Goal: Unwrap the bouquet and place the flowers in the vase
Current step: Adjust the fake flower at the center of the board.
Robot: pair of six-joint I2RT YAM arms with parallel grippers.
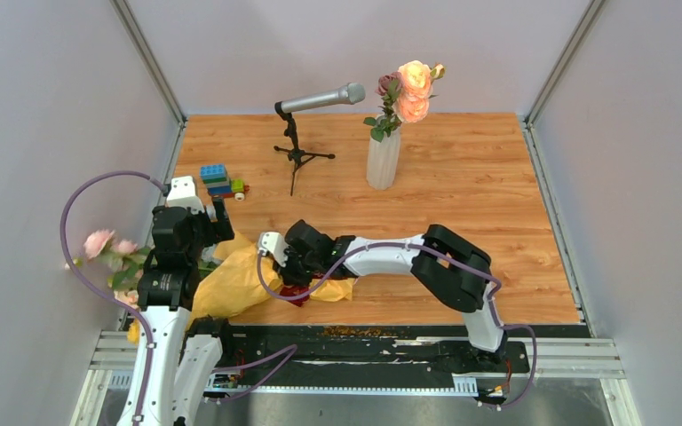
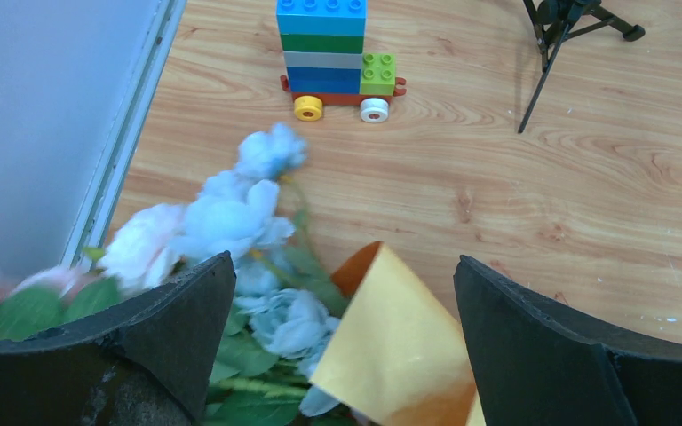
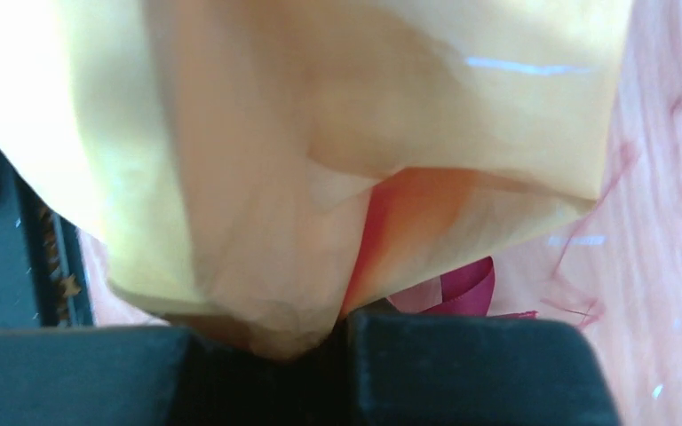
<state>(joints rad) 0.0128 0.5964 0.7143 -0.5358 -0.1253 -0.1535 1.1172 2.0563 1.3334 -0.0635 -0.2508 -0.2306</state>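
- The vase [image 1: 383, 160] stands upright on the far part of the worktop [image 1: 462, 204]. It holds peach and dark pink roses [image 1: 413, 89] with green leaves.
- A microphone stand [image 1: 297, 151] is near the vase on its left, the grey microphone tilted toward the vase.
- A toy brick car [image 1: 220, 182] sits further left of the vase than the stand, and a little nearer the arms. In the left wrist view it lies beyond the blooms with bare wood between.
- The bouquet [image 1: 231, 284] lies well apart from the vase, at the near left, with bare wood between the two.
- Its blooms [image 2: 240, 204], pale blue and white, point away from the vase toward the left wall, and pink ones [image 1: 107, 244] hang past the worktop's edge.
- The left tool [image 2: 342, 293] is spread wide above the bouquet's flower end, holding nothing. A corner of the paper [image 2: 400, 346] and green leaves show between its fingers.
- The right tool [image 3: 342, 328] is on the side of the bouquet nearer the vase. Its jaws are pressed together on a fold of the paper.
- A loop of dark red ribbon [image 3: 466, 288] lies just beside that pinch, on the wood.
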